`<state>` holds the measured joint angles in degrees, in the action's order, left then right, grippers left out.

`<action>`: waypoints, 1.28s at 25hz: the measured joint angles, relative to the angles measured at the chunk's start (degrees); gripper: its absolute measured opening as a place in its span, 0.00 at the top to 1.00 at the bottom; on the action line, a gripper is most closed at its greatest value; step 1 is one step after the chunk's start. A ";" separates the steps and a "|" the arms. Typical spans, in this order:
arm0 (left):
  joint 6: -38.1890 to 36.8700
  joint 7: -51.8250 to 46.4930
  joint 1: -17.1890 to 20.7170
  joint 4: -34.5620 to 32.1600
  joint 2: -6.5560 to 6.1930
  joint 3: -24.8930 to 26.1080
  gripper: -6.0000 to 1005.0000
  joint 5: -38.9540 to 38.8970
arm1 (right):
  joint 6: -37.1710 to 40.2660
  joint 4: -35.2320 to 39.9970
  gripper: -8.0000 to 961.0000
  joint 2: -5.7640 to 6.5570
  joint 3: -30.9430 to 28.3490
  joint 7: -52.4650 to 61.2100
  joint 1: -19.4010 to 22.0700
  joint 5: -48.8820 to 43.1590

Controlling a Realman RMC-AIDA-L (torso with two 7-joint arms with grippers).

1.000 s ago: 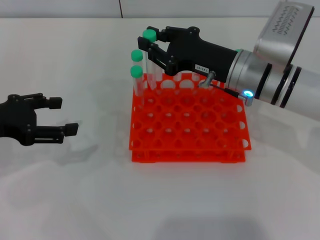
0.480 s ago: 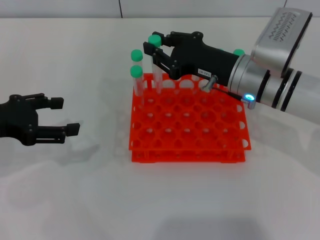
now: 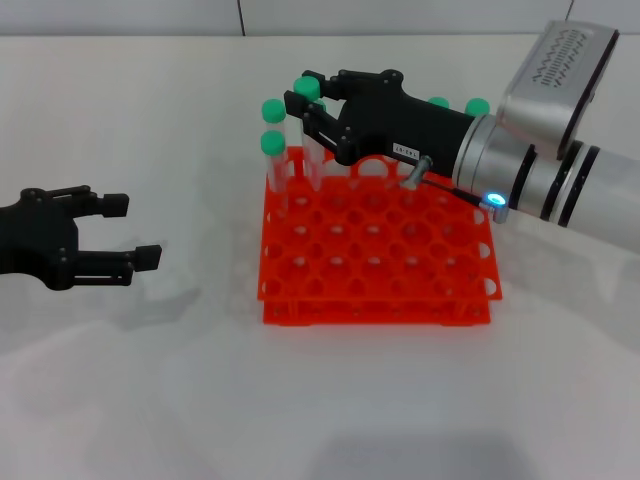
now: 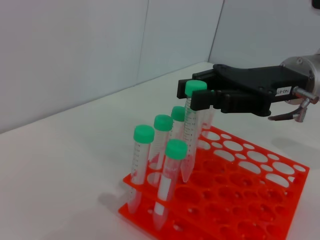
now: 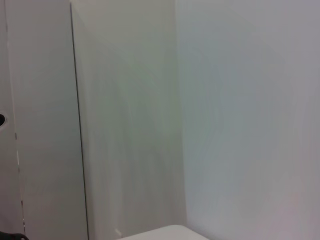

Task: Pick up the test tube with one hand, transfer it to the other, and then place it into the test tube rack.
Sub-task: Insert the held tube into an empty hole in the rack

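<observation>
- Right claw (image 3: 300, 103): clenched on the tube (image 4: 190, 131) just under its green cap (image 4: 195, 88), over the far left corner of the rack (image 3: 380, 250). You see the tube upright, its tip still just above the holes there.
- Tube: judge it light, stiff and smooth-walled; thin plastic likely slips under a loose pinch, so you do best to hold high, near the cap, where the fingers now sit.
- Neighbouring tubes (image 4: 162, 145): several green-capped ones stand just beside it in the same corner; a sideways nudge could tip them, so you keep the travel vertical.
- Left claw (image 3: 125, 230): released, fingers spread, holding nothing, resting well apart from the rack on your left over the white table (image 3: 150, 400).
</observation>
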<state>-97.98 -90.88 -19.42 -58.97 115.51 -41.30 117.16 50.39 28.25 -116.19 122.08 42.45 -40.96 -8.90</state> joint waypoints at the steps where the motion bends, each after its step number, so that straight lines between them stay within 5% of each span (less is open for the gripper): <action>1: 0.02 0.00 0.00 0.00 0.00 0.00 0.12 0.00 | -0.05 0.00 0.72 0.00 0.08 0.00 -0.04 0.16; 32: 0.07 0.00 -0.72 -0.01 -0.03 0.00 0.12 -0.01 | -1.78 0.26 0.72 0.00 1.32 0.01 -0.15 0.29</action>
<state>-97.91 -90.88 -20.15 -58.98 115.49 -41.31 117.16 48.60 28.51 -116.19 123.40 42.45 -41.12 -8.61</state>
